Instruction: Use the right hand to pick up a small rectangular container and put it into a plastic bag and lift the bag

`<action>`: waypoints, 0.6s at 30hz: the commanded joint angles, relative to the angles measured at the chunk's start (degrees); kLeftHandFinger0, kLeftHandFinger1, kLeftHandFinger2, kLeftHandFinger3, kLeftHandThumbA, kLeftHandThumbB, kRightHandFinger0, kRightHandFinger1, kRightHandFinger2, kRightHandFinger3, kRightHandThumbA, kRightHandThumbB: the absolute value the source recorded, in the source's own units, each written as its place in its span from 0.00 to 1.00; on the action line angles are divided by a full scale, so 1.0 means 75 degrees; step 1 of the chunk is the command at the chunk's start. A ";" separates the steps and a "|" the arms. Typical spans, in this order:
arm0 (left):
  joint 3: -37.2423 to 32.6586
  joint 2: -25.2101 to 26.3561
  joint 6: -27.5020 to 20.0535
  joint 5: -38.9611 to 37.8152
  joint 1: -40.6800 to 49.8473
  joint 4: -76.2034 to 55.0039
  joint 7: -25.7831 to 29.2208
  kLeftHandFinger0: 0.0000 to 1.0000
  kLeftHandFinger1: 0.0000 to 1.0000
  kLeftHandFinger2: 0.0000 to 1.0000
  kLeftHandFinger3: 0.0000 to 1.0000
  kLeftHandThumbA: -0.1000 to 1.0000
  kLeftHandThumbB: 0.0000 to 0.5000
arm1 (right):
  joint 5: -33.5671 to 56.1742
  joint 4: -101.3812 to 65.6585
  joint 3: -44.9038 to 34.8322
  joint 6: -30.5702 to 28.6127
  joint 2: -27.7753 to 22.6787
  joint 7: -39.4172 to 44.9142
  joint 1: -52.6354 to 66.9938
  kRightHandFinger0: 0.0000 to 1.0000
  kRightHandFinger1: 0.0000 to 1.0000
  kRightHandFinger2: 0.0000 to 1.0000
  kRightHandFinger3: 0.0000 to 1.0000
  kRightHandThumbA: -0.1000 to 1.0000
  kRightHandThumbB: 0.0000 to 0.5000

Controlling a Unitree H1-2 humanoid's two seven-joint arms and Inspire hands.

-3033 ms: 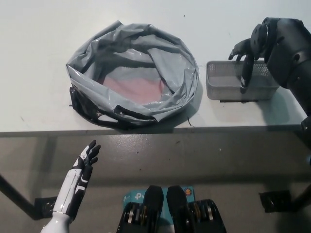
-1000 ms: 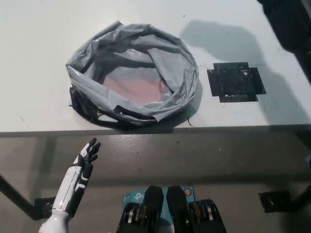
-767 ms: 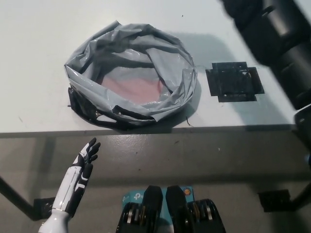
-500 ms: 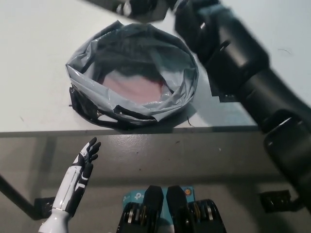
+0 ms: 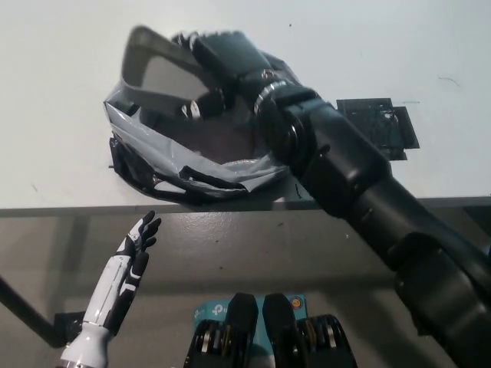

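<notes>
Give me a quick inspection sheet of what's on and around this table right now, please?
Surface: white table, mostly bare.
Job's things: grey container, blurred, held over the open grey plastic bag.
Clutter: black square marking on the table, right of the bag.
Robot hands: black right hand shut on the container; white left hand open, held in front of the table edge.
Cables: nothing seen.
Surroundings: dark floor below the table.

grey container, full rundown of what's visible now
The small rectangular container is grey and motion-blurred, so its mesh walls cannot be made out. It is tilted, held by the right hand above the plastic bag, over the bag's open mouth on the far left side. Only the hand visibly touches it.
</notes>
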 commanded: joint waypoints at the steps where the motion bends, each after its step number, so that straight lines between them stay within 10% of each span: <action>1: 0.0031 0.0156 0.0004 0.0035 -0.0167 -0.0286 -0.0074 1.00 1.00 1.00 1.00 1.00 0.54 | -0.0122 0.0129 -0.0024 -0.0247 0.0111 -0.0450 -0.0312 0.00 0.36 0.81 0.84 0.00 0.34; 4: 0.0025 0.0152 -0.0014 0.0015 -0.0187 -0.0277 -0.0091 1.00 1.00 1.00 1.00 0.99 0.53 | -0.0035 0.0195 -0.0110 -0.0190 0.0143 -0.0420 -0.0220 0.00 0.43 0.82 0.99 0.00 0.30; 13: 0.0050 0.0165 0.0009 0.0023 -0.0247 -0.0271 -0.0127 1.00 1.00 1.00 1.00 0.98 0.53 | 0.0039 0.0064 -0.0260 -0.0028 0.0153 -0.0316 0.0042 0.00 0.41 0.82 0.94 0.00 0.33; 16: 0.0043 0.0175 -0.0017 0.0065 -0.0255 -0.0269 -0.0122 1.00 1.00 1.00 1.00 0.99 0.53 | 0.0022 -0.0116 -0.0223 0.0458 0.0128 0.0285 0.0040 0.46 0.77 1.00 1.00 0.43 0.54; 17: 0.0043 0.0175 -0.0011 0.0062 -0.0254 -0.0270 -0.0123 1.00 1.00 1.00 1.00 0.99 0.53 | 0.0043 -0.0154 -0.0218 0.0562 0.0120 0.0462 0.0026 0.46 0.77 1.00 1.00 0.43 0.54; 18: 0.0035 0.0174 -0.0009 0.0112 -0.0303 -0.0258 -0.0108 1.00 1.00 1.00 1.00 1.00 0.54 | 0.0236 -0.0244 -0.0197 0.0780 0.0013 0.1335 -0.0098 0.97 1.00 1.00 1.00 0.73 0.79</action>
